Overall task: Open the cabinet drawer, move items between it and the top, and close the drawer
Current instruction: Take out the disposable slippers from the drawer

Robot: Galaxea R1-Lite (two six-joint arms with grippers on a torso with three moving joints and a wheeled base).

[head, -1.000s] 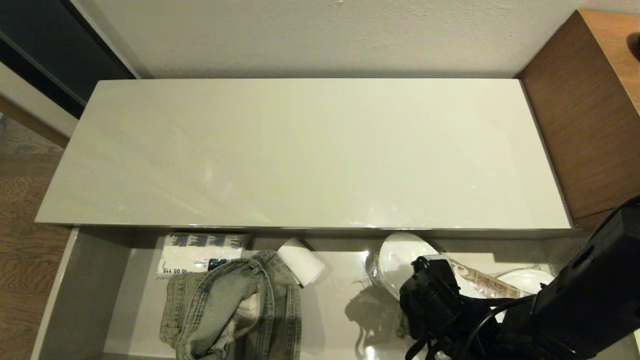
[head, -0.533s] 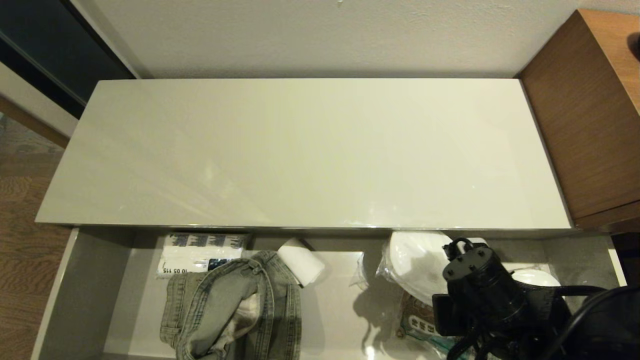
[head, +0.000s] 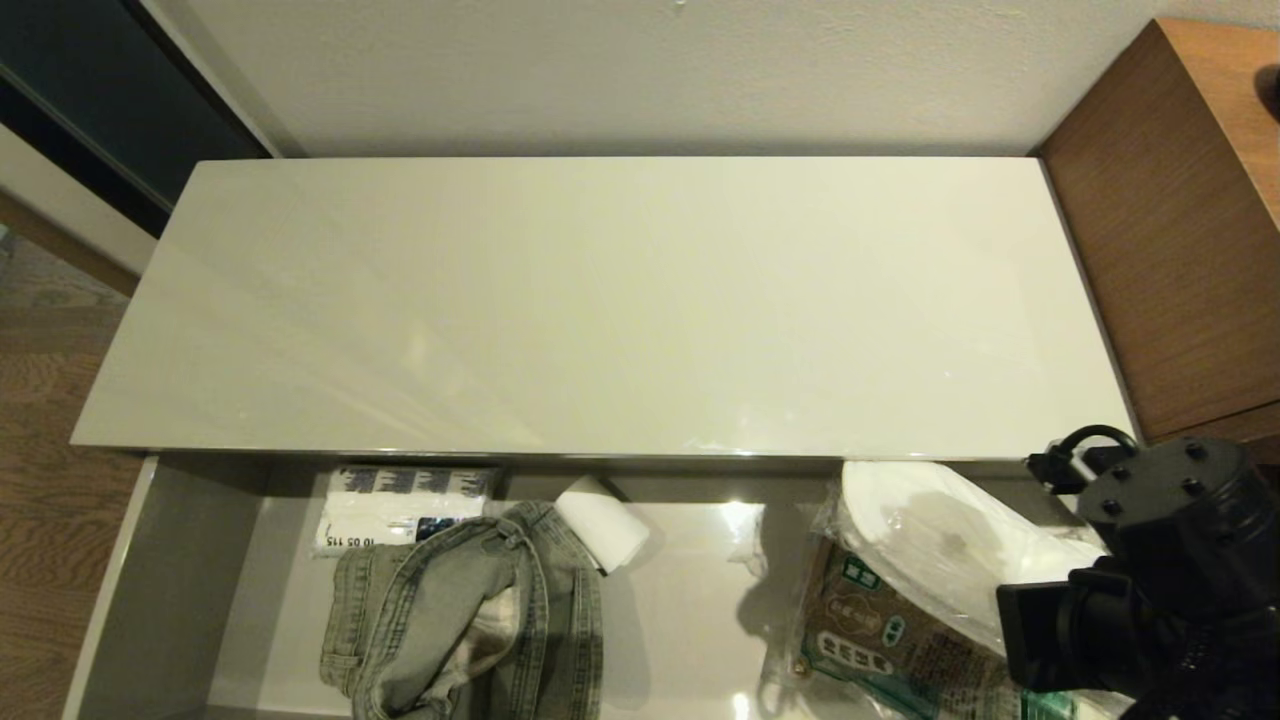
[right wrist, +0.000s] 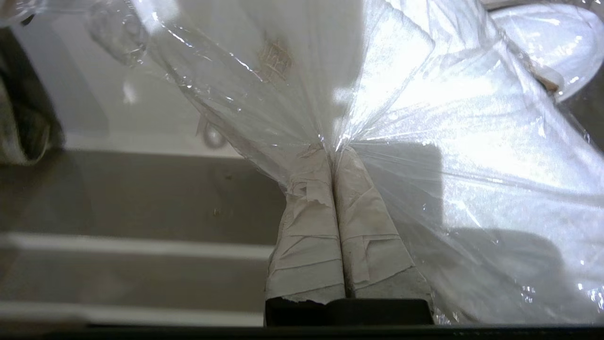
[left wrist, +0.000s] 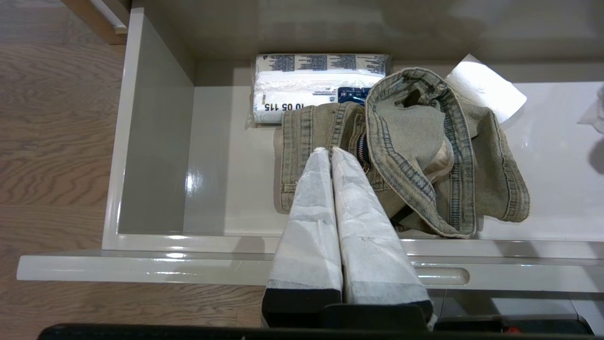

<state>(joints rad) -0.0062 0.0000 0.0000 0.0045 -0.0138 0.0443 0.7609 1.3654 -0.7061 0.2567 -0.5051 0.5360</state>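
Note:
The cabinet drawer stands pulled out below the bare glossy top. A grey-green denim garment lies crumpled in its left half. My right gripper is shut on the clear plastic wrap of the white slippers. The slippers hang tilted above the drawer's right part, just in front of the top's edge. In the head view my right arm hides its fingers. My left gripper is shut and holds nothing, hanging above the drawer front with its tips over the denim garment.
A brown printed packet lies under the lifted slippers. A white paper roll and a tissue pack sit at the drawer's back. A brown wood-grain desk adjoins the top on the right. Wood floor lies to the left.
My right arm has swung to the right and risen, drawing the wrapped slippers up and rightward. The brown packet beneath them has come into view. The left arm has stayed still.

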